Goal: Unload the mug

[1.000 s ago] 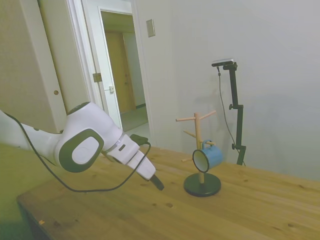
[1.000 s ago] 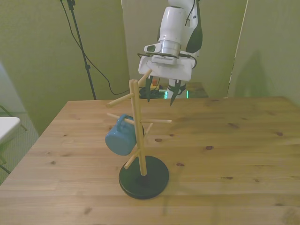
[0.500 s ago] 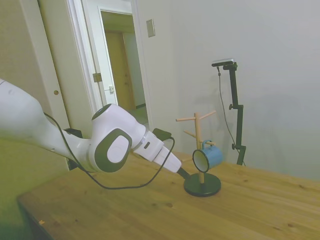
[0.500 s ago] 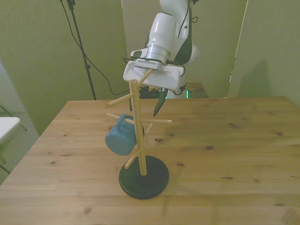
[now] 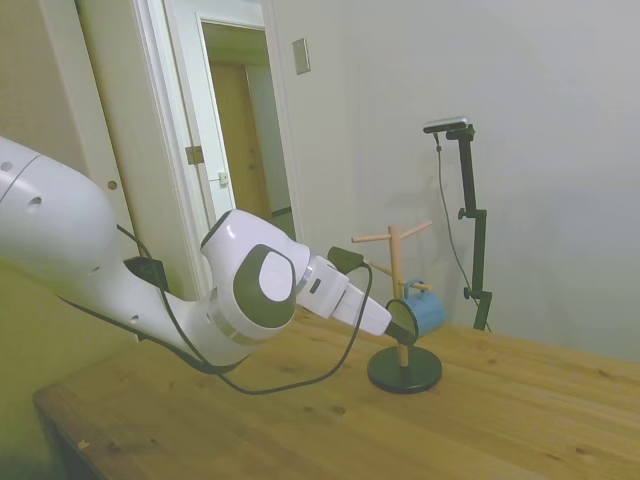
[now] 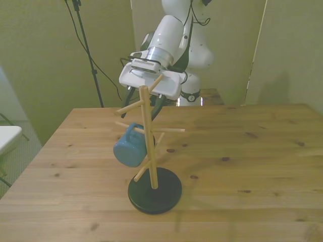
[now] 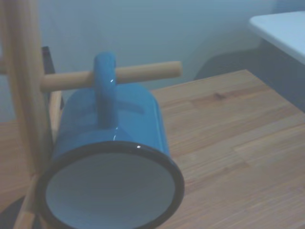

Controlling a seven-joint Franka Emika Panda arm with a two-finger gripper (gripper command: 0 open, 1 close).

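The light-blue mug (image 6: 128,148) hangs by its loop handle (image 7: 105,88) on a peg of a wooden mug tree (image 6: 148,136) with a black round base (image 6: 154,191). In the wrist view the mug (image 7: 110,143) fills the picture, with its dark-rimmed pale mouth turned toward the camera. In the side view my gripper (image 5: 402,322) is right at the mouth of the mug (image 5: 428,312). In the front view the gripper (image 6: 144,105) stands behind the tree's top, open, with a dark finger on each side of the pole and nothing held.
The tree carries several bare pegs (image 6: 126,108) sticking out at different heights around the mug. A black cable (image 5: 300,375) loops under my arm above the wooden table (image 6: 242,166). A white surface (image 6: 9,136) sits off the table at the front view's left.
My arm has stretched forward across the table toward the mug tree. The gripper went from well short of the tree to the mug's mouth. The mug has not moved.
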